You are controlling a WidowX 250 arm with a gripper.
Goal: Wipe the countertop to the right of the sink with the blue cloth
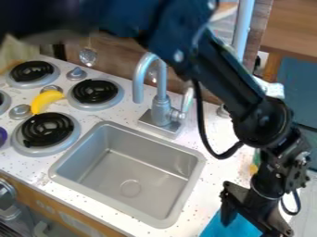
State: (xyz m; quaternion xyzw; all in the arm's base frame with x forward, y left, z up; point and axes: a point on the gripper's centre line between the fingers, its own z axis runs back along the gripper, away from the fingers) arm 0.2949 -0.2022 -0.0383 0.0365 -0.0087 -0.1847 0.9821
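The blue cloth (212,227) lies on the counter (207,185) at the lower right, to the right of the sink (199,159). Over it hangs the black gripper (249,227), its 2 fingers spread apart with nothing clamped between them. As far as this shows, 0 grasps are in hand, so picking up and placing both look undone. Farther out stand 1 faucet (162,106), 4 burners (47,130) and 1 yellow banana (46,99) lying among them.

Burners (47,129) left, cloth (240,227) right of the sink (123,164) (faucet (162,111) behind it)
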